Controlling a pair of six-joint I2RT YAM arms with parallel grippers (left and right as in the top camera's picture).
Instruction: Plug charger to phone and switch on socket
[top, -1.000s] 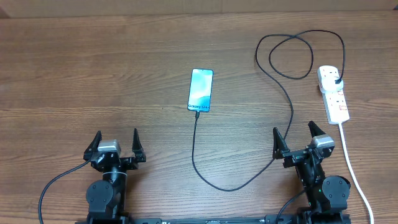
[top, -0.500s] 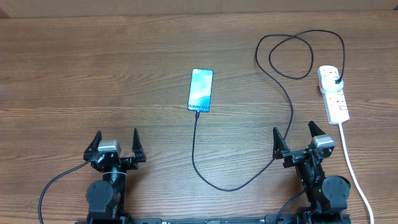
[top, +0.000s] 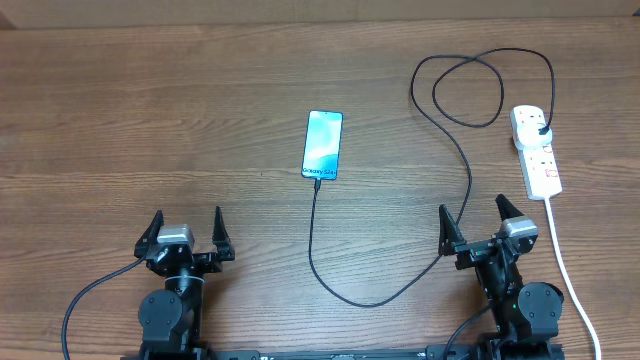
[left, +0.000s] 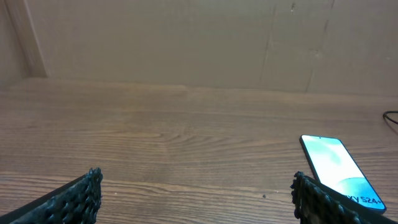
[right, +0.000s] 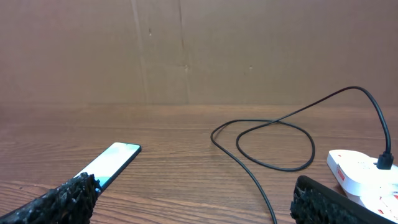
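Observation:
The phone (top: 322, 145) lies flat at the table's middle, teal screen up, dark text at its near edge. The charger (top: 462, 170) is a thin black cable: its tip sits at the phone's near edge (top: 316, 184), it curves forward, runs right, loops at the back and ends in a black plug (top: 541, 131) in the socket (top: 536, 150), a white strip at the right. The phone (left: 336, 167) (right: 109, 162), charger (right: 273, 140) and socket (right: 364, 173) also show in the wrist views. My left gripper (top: 187, 237) and right gripper (top: 477, 225) are open and empty near the front edge.
The socket's thick white cord (top: 565, 265) runs forward along the right side, just right of my right arm. A brown cardboard wall (left: 186, 43) stands behind the wooden table (top: 150, 120).

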